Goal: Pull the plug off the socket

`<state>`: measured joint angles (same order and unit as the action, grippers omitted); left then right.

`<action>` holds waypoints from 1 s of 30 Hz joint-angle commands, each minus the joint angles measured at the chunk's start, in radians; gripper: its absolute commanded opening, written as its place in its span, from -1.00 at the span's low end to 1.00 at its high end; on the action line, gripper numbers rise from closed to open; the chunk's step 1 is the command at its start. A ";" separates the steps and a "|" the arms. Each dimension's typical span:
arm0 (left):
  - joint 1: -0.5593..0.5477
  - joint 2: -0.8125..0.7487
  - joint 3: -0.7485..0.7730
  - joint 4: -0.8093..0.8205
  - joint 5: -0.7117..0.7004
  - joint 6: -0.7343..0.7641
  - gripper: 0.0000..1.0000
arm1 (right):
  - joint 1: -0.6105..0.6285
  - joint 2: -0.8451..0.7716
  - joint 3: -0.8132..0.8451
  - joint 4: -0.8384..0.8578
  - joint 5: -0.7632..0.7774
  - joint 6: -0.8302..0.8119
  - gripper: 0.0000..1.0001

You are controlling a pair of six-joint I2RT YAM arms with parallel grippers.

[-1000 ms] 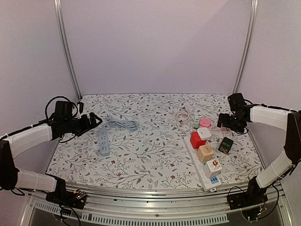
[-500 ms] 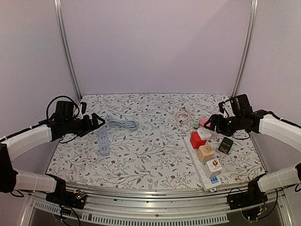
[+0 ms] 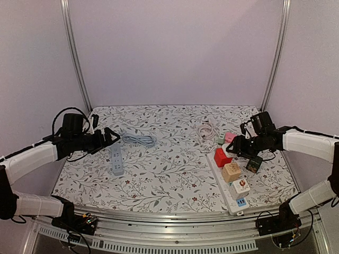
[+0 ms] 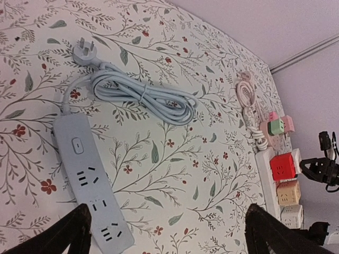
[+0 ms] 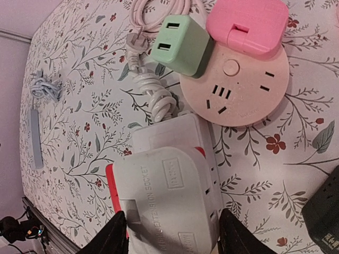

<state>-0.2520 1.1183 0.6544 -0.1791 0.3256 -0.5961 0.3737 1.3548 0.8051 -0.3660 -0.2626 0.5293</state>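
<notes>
A white plug block [image 5: 169, 201] marked as an extension socket sits on top of a red cube [image 3: 221, 157] plugged into the long white power strip [image 3: 226, 188]. My right gripper [image 5: 172, 241] straddles this white block [image 3: 230, 149]; its dark fingers [image 5: 114, 238] press against both of its sides. Only a sliver of the red cube [image 5: 109, 177] shows beneath it. My left gripper [image 4: 164, 233] hangs wide open above the cloth, next to a grey power strip [image 4: 90, 185], with nothing between its fingers. From above, the left gripper [image 3: 111, 136] hovers at the far left.
On the white strip also stand a beige cube and a white cube. A round pink socket [image 5: 238, 90] carries a green plug [image 5: 180, 42] and a pink plug [image 5: 246, 24]. A dark green adapter [image 3: 254, 163] lies to the right. The grey cable coil [image 4: 143, 98] lies at the back left.
My right arm has swung in from the right edge and come down over the white plug block, its fingers closing onto its sides. The left arm has barely moved.
</notes>
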 commanded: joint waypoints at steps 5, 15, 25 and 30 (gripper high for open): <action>-0.017 -0.003 -0.020 -0.013 -0.004 -0.001 0.99 | 0.071 -0.092 0.012 0.002 0.026 0.051 -0.10; -0.021 0.002 -0.026 -0.007 -0.004 -0.001 0.99 | 0.159 -0.042 0.037 -0.010 0.157 0.031 -0.26; -0.026 -0.001 -0.036 -0.007 -0.007 -0.007 0.99 | 0.260 0.022 0.090 -0.005 0.239 0.005 -0.40; -0.028 -0.003 -0.036 -0.005 -0.005 -0.008 0.99 | 0.290 0.062 0.116 -0.003 0.232 -0.009 -0.44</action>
<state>-0.2661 1.1187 0.6384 -0.1783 0.3248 -0.6022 0.6292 1.3766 0.8860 -0.3668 -0.0357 0.5423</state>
